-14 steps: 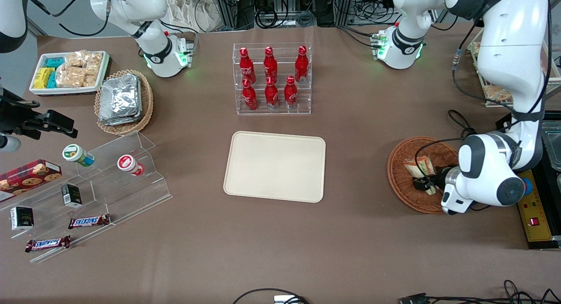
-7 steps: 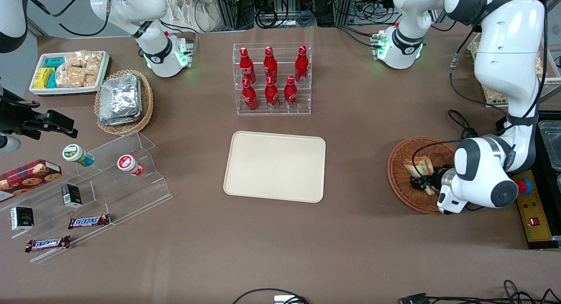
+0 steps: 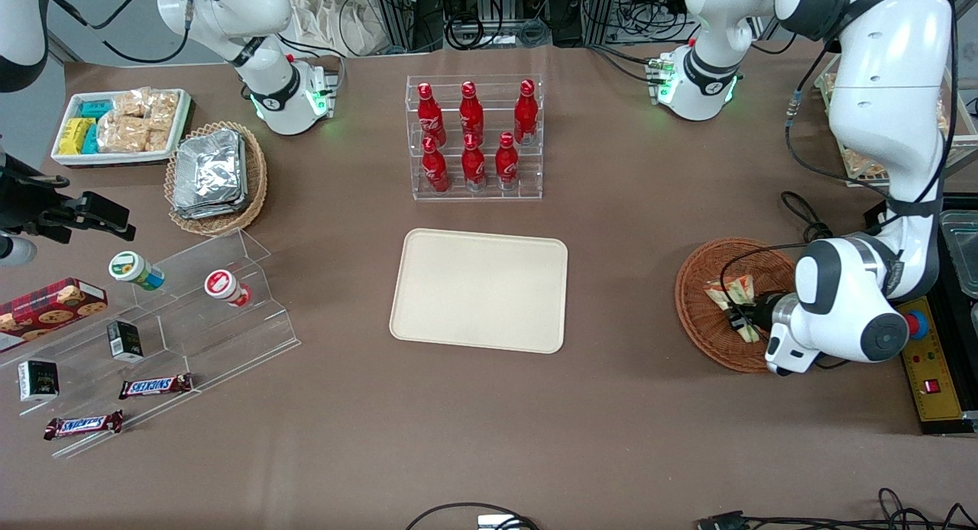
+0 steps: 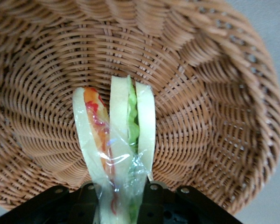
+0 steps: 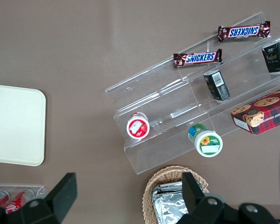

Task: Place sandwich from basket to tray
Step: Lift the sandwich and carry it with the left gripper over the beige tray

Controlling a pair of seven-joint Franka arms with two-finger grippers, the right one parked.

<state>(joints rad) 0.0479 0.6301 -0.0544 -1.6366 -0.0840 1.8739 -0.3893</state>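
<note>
The sandwich [image 4: 115, 140] is in the tool [image 3: 739, 321] now, so the grab looks done. In the wrist view the tool's two black fingers [image 4: 84, 198] squeeze the wrapped narrow end of the sandwich, one on each side. The wide end sticks out, with the bread, the green and the orange-red showing.

The sandwich is not out yet. It is over the basket [image 3: 699, 305], with the woven bowl all around it. I cannot tell if it touches the bottom or is lifted a bit.

The tray [image 3: 480, 289] has nothing on it. It lies in the middle of the table [image 3: 611, 423], well apart from the basket, toward the parked arm's end. So most of the job is left: lift the sandwich up, carry it over, and set it down on the tray.

The arm is bent over the basket from the working arm's end of the table. Its round white wrist [image 3: 840, 308] hangs low by the basket's rim, and the tool points in toward the middle of the basket.
</note>
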